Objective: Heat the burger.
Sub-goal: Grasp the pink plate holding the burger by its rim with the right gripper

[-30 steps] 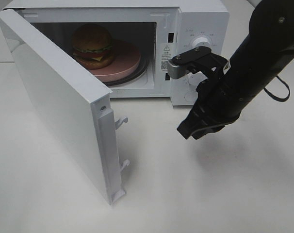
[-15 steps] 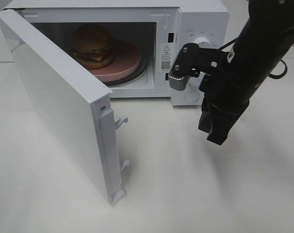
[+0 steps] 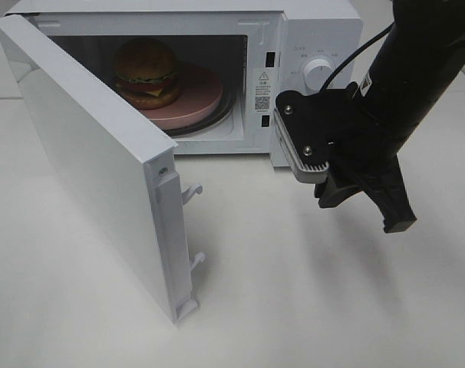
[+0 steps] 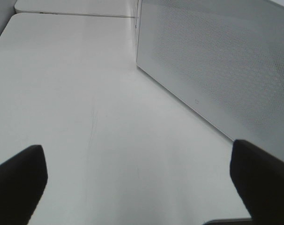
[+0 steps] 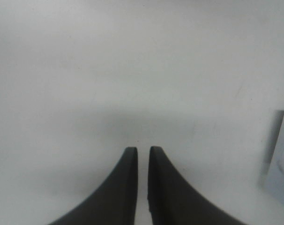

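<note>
A matte white surface fills every view. The high camera shows the white microwave with its flat, square-edged door swung wide, two small hooked latches on the door's edge and a round dial on the control panel. Inside the cavity sits the burger, tall and rounded, with a glossy brown bun over green, red and yellow layers. It rests on the left part of a smooth pink round plate.

The left wrist camera alone shows the left hand. Its two dark fingers stand far apart at the frame's corners with nothing between them, and beyond them rises a grey dotted panel edged in white.

The right wrist camera looks down on bare surface. The right hand has two curved black fingers parted only by a thin slit and grips nothing. From above, it hangs in front of the control panel, well apart from the burger.
</note>
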Robot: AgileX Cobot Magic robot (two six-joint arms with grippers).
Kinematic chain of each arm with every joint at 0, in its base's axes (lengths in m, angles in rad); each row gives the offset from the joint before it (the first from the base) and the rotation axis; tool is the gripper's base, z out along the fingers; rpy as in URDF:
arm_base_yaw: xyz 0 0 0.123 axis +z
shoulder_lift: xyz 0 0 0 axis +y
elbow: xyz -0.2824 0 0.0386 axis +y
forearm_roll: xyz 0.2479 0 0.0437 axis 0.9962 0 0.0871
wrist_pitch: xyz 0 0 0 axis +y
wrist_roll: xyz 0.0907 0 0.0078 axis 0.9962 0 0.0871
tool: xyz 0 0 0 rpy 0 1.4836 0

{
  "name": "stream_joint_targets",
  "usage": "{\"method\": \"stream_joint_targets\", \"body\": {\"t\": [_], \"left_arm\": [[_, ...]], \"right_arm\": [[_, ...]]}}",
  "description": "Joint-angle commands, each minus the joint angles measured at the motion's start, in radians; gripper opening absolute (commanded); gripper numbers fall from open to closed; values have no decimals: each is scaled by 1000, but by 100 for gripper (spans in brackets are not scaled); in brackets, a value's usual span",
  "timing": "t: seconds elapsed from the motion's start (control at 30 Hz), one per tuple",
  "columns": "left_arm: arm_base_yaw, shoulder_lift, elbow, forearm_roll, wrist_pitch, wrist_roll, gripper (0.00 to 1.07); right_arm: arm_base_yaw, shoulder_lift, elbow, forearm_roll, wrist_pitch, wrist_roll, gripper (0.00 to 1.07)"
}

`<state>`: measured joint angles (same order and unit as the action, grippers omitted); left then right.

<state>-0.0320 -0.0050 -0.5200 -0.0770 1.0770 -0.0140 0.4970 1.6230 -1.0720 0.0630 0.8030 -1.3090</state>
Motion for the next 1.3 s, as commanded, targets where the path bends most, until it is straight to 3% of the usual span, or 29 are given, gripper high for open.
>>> {"method": "stream_joint_targets", "body": {"t": [0.03,0.17,0.23,0.27,0.3,0.33,0.37,0.43,0.8,1.3], "left_arm": [[4,-17,3,-6,-10,1,98],[4,-17,3,-6,-10,1,98],[4,-17,3,-6,-10,1,98],[4,-17,3,-6,-10,1,98],[4,-17,3,-6,-10,1,98],[4,-17,3,-6,-10,1,98],[4,-17,3,-6,-10,1,98],[4,-17,3,-6,-10,1,98],[4,-17,3,-6,-10,1,98],[4,-17,3,-6,-10,1,98]], "right_arm": [[-2,-9,-4,-41,-4,-115,15],[-2,-9,-4,-71,-31,-111,26],[19,-9,-4,-69,-93,-70,54],[19,-9,-4,-69,-93,-70,54],[24,-9,-4,-71,-114,-63,61],[42,-9,-4,-71,-163,-60,77],[42,-9,-4,-71,-163,-60,77],[59,3,-4,-77,-235,-43,91],[68,57,-36,-98,-356,-45,89],[138,232,-229,-144,-421,-40,87]]}}
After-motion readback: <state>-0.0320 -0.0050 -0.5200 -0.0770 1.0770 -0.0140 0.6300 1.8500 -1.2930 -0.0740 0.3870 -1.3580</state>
